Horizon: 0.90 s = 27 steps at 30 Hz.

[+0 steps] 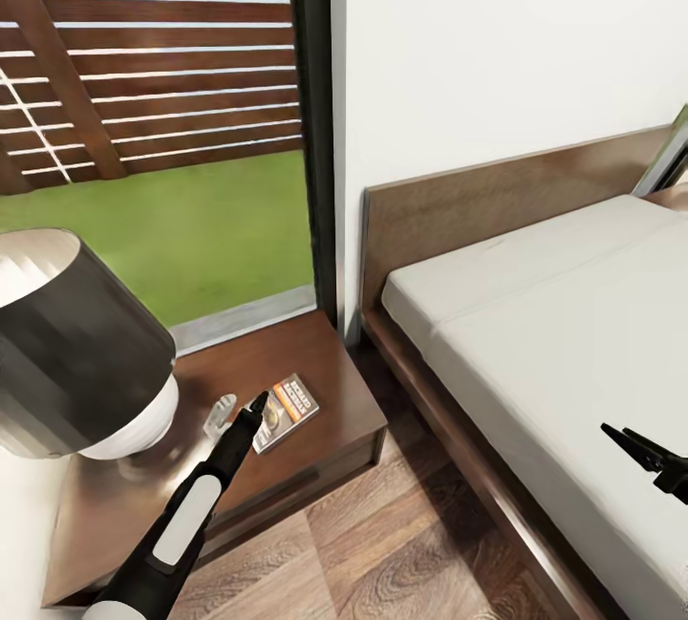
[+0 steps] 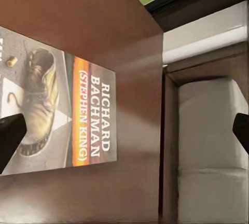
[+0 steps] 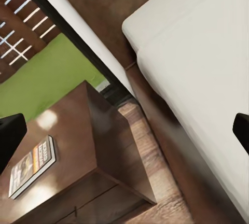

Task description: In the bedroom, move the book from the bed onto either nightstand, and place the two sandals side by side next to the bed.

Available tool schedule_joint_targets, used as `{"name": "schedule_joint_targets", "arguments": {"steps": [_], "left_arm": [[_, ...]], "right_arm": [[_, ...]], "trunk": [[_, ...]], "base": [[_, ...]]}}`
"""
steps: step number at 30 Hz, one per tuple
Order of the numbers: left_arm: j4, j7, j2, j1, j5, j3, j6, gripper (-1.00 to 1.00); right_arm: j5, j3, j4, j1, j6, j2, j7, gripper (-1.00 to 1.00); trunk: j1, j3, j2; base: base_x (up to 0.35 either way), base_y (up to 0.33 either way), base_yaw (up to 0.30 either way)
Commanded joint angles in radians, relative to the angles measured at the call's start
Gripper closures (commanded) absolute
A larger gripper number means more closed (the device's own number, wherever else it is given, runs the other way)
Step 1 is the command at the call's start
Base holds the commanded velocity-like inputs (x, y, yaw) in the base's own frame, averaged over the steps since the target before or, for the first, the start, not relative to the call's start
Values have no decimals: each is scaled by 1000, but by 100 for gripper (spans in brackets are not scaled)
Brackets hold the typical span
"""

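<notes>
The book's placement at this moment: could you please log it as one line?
book: flat on nightstand | left gripper: open above it | right gripper: open over bed

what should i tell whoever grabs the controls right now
Left hand: open, holding nothing, just over the book.
Right hand: open and holding nothing above the bed.
Book lies flat on the nightstand, beside the lamp, so that part looks done.
Left to do: find the two sandals, which are not located yet, and set them side by side next to the bed.
</notes>
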Motion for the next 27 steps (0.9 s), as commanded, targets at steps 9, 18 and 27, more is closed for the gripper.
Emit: {"name": "schedule_joint_targets", "arguments": {"steps": [9,18,27], "left_arm": [[35,-2,4,2,-122,-51,-2,-100],[35,-3,5,8,-281,-51,-5,-100],[28,-6,42,9,-292,-81,3,-100]], "right_arm": [[88,-3,2,-1,6,2,3,-100],[147,-2,146,-1,-177,9,2,-100],[155,-3,164,-1,-308,11,5,-100]], "trunk": [[-35,28,63],[-69,56,126],[-85,68,154]], "base": [[0,0,0],[0,0,0],[0,0,0]]}}
